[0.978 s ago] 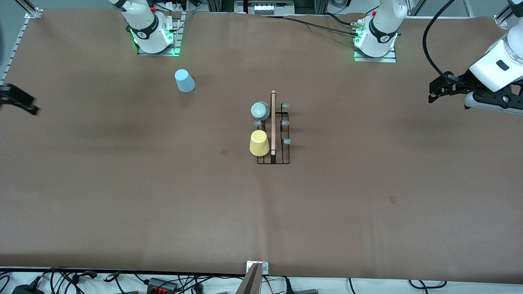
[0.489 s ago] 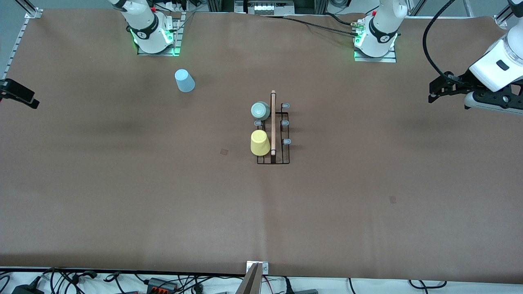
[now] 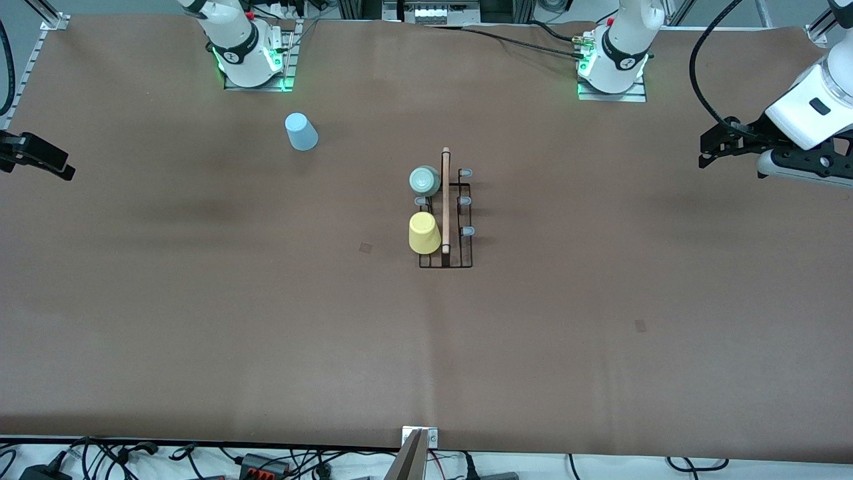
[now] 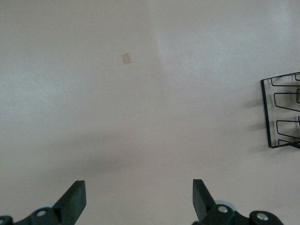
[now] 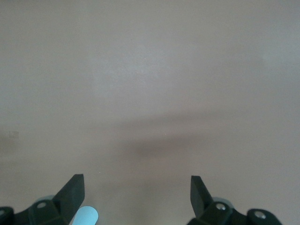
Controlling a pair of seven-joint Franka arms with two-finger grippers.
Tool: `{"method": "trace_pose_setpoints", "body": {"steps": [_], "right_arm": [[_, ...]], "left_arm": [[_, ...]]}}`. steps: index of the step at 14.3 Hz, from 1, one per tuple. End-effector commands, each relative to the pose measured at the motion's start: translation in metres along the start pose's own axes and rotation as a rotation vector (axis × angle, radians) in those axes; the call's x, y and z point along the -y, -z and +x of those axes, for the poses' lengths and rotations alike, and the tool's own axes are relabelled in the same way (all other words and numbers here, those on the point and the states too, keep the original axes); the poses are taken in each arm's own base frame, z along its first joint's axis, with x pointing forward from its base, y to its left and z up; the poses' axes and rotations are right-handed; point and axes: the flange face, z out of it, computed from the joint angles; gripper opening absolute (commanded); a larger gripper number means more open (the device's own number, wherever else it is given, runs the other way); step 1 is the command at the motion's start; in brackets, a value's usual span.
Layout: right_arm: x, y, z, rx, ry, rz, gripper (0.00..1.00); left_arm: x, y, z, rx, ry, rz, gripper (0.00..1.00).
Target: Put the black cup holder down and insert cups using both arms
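The black cup holder (image 3: pixel 445 220) stands near the middle of the surface (image 3: pixel 600 320), its wooden rod (image 3: pixel 446 200) running along the top. Two cups sit inverted on prongs on the side toward the right arm's end: the mint green cup (image 3: pixel 424 181), and the yellow cup (image 3: pixel 423 233) nearer the front camera. The prong tip (image 3: pixel 422 201) between them is bare, as are the three on the rod's other flank.

The light blue cup (image 3: pixel 301 132) rests on the surface, well apart from the holder, near the right arm's base (image 3: pixel 250 57). Judged from this layout, it is the one cup left to insert.

That cup looks light, thin-walled and smooth, so it would likely slip or flex under a hard squeeze; a moderate hold across its tapered wall, nearer the wider rim, seems safest. The wire holder appears stiff yet light, and a push on a prong could shift it.

The right pincer (image 3: pixel 40 160) hangs over the surface at its own end, fingers apart, empty. The left pincer (image 3: pixel 723 143) waits over the surface at the left arm's end, likewise spread and empty.
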Motion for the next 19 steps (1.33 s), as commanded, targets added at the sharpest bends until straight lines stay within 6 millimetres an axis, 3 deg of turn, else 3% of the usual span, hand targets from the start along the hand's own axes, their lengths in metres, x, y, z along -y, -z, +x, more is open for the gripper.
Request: {"method": "trace_pose_setpoints", "body": {"steps": [1,19], "right_arm": [[0.008,0.005,0.000,-0.011,0.023,0.005,1.00],[0.021,0.005,-0.001,0.004,0.022,0.087,1.00]], "left_arm": [[0.000,0.005,0.003,-0.006,-0.017,-0.013,1.00],[-0.001,0.005,0.003,-0.006,-0.018,-0.013,1.00]]}}
